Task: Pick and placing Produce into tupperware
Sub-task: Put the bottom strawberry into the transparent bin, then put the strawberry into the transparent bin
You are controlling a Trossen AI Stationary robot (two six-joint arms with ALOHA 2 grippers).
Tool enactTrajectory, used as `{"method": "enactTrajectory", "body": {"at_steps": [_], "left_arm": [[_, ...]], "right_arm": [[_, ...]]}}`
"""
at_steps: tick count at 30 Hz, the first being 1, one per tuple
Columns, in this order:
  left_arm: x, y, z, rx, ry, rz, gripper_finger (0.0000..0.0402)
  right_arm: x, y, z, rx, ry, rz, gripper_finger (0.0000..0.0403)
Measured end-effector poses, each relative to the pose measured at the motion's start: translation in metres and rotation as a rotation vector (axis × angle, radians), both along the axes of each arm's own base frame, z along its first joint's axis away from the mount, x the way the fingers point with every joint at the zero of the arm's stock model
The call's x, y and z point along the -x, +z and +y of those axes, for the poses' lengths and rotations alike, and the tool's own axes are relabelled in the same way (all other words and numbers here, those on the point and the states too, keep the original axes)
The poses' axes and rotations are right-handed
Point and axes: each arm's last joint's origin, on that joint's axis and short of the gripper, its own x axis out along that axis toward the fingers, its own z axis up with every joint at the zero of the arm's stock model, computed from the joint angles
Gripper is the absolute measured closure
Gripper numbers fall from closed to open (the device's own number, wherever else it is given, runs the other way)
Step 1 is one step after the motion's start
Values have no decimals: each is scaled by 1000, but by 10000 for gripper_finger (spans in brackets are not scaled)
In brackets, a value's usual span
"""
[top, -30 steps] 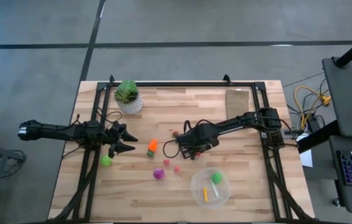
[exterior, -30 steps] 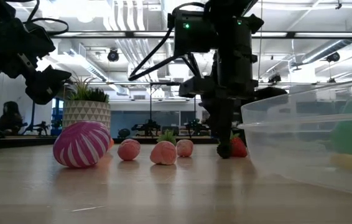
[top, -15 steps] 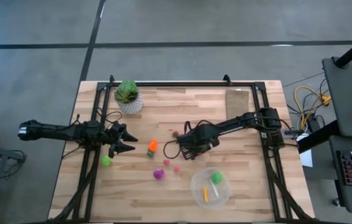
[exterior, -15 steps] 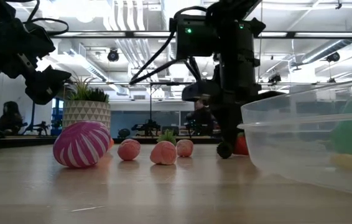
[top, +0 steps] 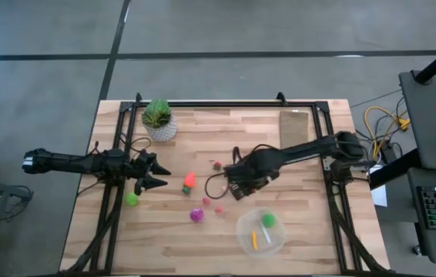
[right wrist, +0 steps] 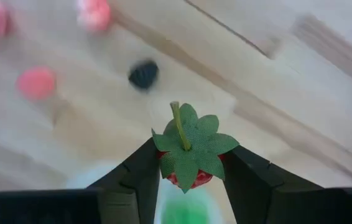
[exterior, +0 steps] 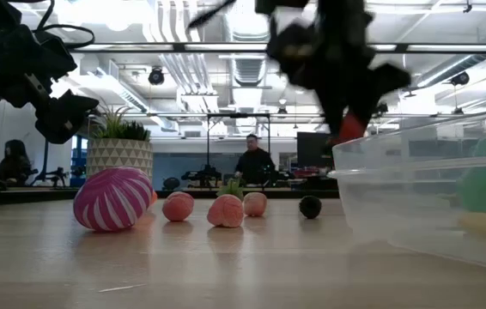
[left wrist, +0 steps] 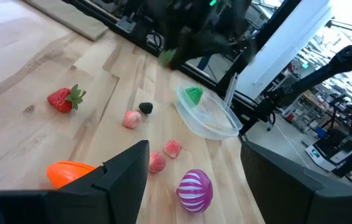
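My right gripper [top: 237, 185] hangs above the table's middle, just far of the clear round tupperware [top: 260, 231], and is shut on a red strawberry with a green leafy cap [right wrist: 191, 146]. The bowl holds a green piece [top: 268, 220] and a yellow stick [top: 254, 240]. My left gripper [top: 153, 174] waits open over the left side, above a green ball [top: 131, 198]. On the wood lie an orange carrot [top: 189, 181], a striped magenta piece [exterior: 112, 199], small pink-red bits [exterior: 226, 210], a second strawberry [left wrist: 64, 98] and a black berry [exterior: 310, 206]. My right gripper pinches the strawberry's red body [right wrist: 196, 179] between its two fingers [right wrist: 140, 171], one on each side. The leafy cap and stem point back at the wrist. The fingers come from above, pointing down. The fruit [exterior: 350, 129] is lifted clear of the table.
A potted plant [top: 158, 119] stands at the far left and a flat tan board [top: 295, 123] lies at the far right. Black frame rails run along both sides of the table. Bare wood shows along the near edge left of the bowl.
My right gripper has risen from the table with the strawberry, which went from table level to well above the bowl's rim. The black berry that was beside the fingers stays on the wood. My left arm has kept still.
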Motion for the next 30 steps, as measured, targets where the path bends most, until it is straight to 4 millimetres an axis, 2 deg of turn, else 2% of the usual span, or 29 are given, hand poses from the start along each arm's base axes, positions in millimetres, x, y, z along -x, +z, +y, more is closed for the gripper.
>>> {"method": "enactTrajectory", "body": {"at_steps": [3, 6, 11, 14, 19, 21, 25, 30], "left_arm": [[0, 0, 0, 0, 0, 0, 162], [0, 0, 0, -1, 0, 2, 162], [0, -1, 0, -8, 1, 6, 162], [0, -1, 0, -11, 7, 10, 162], [-1, -1, 0, -10, 11, 13, 162], [-1, -1, 0, -4, 12, 12, 162], [-1, 0, 0, -3, 13, 4, 162], [-1, 1, 0, -2, 13, -7, 162]], "right_arm": [[23, 28, 28, -24, -8, -32, 265], [43, 38, 65, -66, -30, -42, 257], [61, 30, 121, -95, -56, -37, 242], [61, 4, 142, -67, -58, 27, 244], [44, -31, 155, -58, -46, 31, 254], [42, -41, 157, -38, -53, 63, 252], [49, -40, 158, -15, -55, 102, 227], [57, -35, 160, -11, -54, 137, 169]]}}
